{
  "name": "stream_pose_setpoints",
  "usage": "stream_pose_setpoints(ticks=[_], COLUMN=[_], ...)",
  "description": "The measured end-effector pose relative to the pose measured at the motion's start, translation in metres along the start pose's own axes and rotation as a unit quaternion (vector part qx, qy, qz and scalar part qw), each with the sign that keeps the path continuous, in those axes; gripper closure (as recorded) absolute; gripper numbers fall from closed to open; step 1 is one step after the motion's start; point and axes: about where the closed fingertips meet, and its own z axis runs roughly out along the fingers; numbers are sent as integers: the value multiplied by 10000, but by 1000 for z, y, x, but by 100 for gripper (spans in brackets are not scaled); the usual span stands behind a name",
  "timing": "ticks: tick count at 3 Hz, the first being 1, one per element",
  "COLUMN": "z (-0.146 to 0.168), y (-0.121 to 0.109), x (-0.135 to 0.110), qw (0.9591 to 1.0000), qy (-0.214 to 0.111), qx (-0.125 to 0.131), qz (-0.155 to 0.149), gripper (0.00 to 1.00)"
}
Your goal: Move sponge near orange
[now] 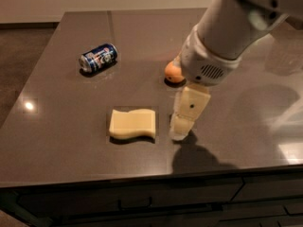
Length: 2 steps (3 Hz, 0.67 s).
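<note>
The pale yellow sponge (132,124) lies flat on the dark table (71,108), left of centre near the front. The orange (172,72) sits behind and to the right of it, partly covered by my arm. My gripper (182,129) hangs down from the white arm, its cream fingers just to the right of the sponge, low over the table and in front of the orange. It holds nothing that I can see.
A blue soda can (98,57) lies on its side at the back left. The table's front edge runs along the bottom, with dark drawers (135,202) beneath. My arm (227,27) fills the upper right.
</note>
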Motion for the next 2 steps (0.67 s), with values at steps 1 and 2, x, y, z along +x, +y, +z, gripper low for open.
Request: stream_pose_setpoints(ticks=[1, 2], z=[36, 70], y=[12, 19], x=[-17, -28], qw=[9997, 9988], qy=[57, 161], qx=[-169, -320], qz=[-187, -321], gripper=[0, 0])
